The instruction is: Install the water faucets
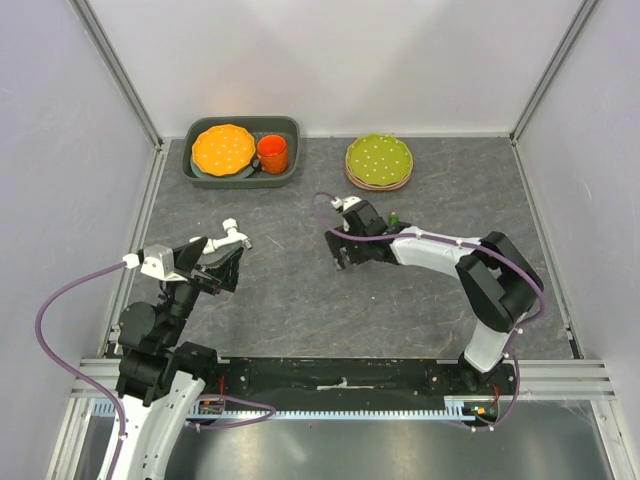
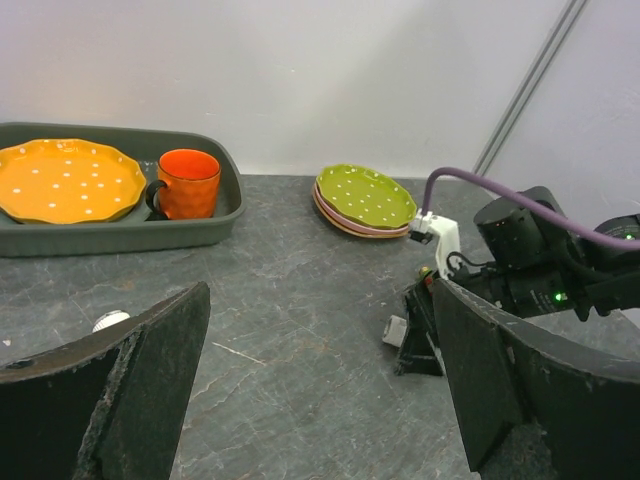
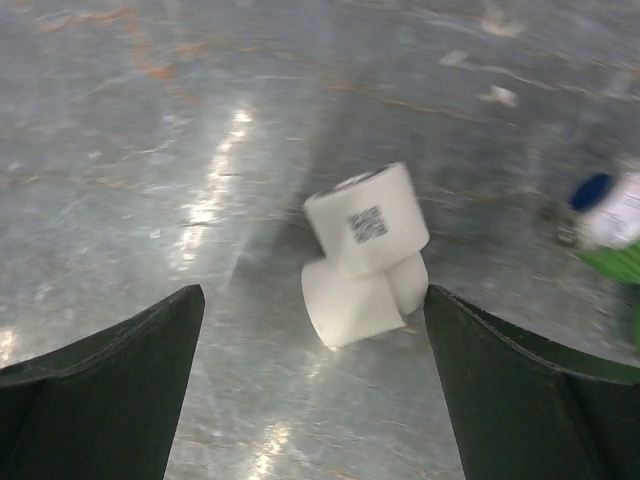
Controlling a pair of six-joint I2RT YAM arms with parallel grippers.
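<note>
Three pale walls [image 1: 350, 60] on aluminium posts [image 1: 118, 70] close in your grey, stone-veined tabletop [image 1: 290, 300], which throws back glare under the right wrist camera. At the back left you have a dark green plastic tray [image 1: 240, 180] holding a scalloped orange plate [image 1: 223, 148] and an orange mug [image 1: 273, 153]. A stack of green dotted plates [image 1: 379, 160] sits well apart to its right. Your left gripper [image 2: 320, 288] is held high over the table with its fingers spread wide and nothing between them. The all-white plastic faucet [image 1: 232, 238] lies on the table just beyond that gripper's tip, outside its span. In the wrist view only a round white end shows beside the left finger. Your right gripper [image 3: 312, 292] is also spread. A white plastic elbow fitting [image 3: 365, 255] with a small printed label lies on the table between its fingers, touching neither. The dark green plastic faucet with a white end piece [image 1: 394, 217] lies close beside the right arm's wrist. In the right wrist view it is only a blur at the right edge, beyond the right finger, so you cannot tell how it is oriented.
</note>
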